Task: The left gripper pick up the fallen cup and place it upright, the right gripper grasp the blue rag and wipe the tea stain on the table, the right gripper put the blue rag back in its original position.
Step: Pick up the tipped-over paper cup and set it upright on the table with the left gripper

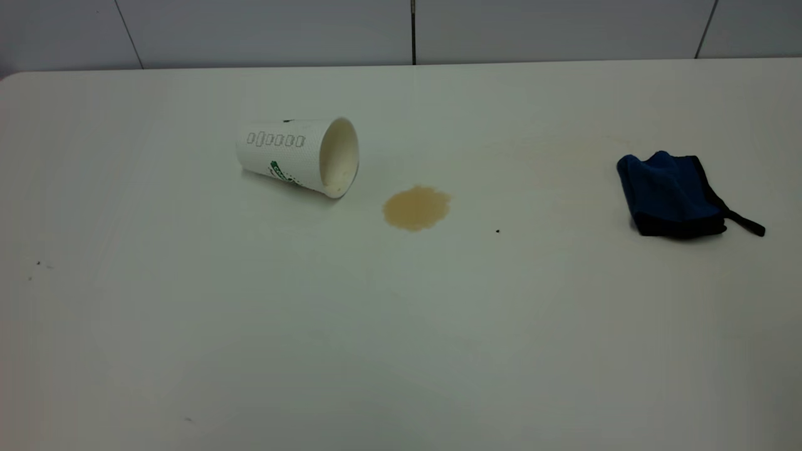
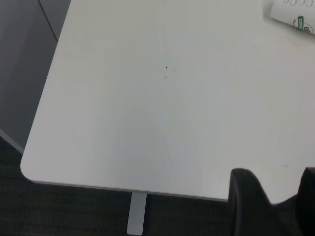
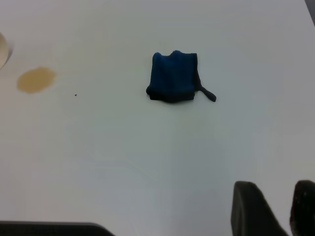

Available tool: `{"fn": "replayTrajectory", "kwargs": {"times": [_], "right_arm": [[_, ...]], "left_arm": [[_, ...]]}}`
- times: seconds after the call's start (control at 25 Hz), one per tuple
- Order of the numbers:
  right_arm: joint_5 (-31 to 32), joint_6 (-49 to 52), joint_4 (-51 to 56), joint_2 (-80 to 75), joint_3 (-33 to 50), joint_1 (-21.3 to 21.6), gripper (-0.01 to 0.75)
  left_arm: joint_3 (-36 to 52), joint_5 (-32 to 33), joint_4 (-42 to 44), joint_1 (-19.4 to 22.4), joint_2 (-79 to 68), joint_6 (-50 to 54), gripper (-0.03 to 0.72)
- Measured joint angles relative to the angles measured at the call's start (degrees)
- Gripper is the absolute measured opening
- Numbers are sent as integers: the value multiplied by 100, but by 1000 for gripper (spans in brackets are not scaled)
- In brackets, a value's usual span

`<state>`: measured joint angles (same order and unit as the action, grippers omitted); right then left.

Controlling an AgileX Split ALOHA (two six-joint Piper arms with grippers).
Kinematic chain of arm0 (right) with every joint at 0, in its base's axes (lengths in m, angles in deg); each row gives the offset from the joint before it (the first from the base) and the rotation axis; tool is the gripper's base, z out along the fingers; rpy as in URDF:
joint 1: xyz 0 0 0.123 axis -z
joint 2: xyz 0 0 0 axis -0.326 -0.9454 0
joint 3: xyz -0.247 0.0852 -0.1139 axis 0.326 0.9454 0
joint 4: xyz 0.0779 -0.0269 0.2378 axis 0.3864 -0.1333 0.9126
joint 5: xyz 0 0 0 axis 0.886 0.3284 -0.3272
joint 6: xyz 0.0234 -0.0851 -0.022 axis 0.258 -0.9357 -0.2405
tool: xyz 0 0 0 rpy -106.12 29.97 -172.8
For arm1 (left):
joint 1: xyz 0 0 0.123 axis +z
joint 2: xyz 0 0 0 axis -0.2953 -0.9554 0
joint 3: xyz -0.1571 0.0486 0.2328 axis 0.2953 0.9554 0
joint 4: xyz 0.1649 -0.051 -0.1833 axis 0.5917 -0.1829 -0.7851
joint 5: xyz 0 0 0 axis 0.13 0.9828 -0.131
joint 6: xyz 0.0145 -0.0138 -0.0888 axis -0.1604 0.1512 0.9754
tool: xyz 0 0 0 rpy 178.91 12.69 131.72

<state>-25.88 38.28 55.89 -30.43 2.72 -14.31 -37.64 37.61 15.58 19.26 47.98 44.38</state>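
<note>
Here, cup (image 1: 299,156) toppled and empty beside tea stain (image 1: 416,208), both hands part open.

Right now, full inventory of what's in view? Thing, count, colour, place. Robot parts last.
cup: 1, white with green logo, cream inside; lying on its side at the table's left-centre, mouth facing the tea stain.
tea stain: 1, light brown; on the table just right of the cup's mouth, apart from the rim.
blue rag: 1, royal blue with black edging and a black strap tail; bunched at the table's right side.
black speck: 1, black; on the table between stain and rag.
table: 1, white, rounded corners; under everything.
wall panels: grey-white, dark seams; behind the table.
left gripper: 1, black; near the table's edge, far from the cup, jaws apart and empty.
right gripper: 1, dark; short of the rag, jaws apart and empty.
</note>
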Motion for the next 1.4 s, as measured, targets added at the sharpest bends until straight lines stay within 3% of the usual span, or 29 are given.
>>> {"fn": "replayTrajectory", "kwargs": {"times": [0.32,0.72,1.2,1.4], "right_arm": [[0,0,0,0,0,0,238],[0,0,0,0,0,0,238],[0,0,0,0,0,0,238],[0,0,0,0,0,0,238]], "left_arm": [[0,0,0,0,0,-83,292],[0,0,-5,0,0,-261,428],[0,-22,116,0,-43,-255,440],[-220,-266,263,0,-859,-251,440]]}}
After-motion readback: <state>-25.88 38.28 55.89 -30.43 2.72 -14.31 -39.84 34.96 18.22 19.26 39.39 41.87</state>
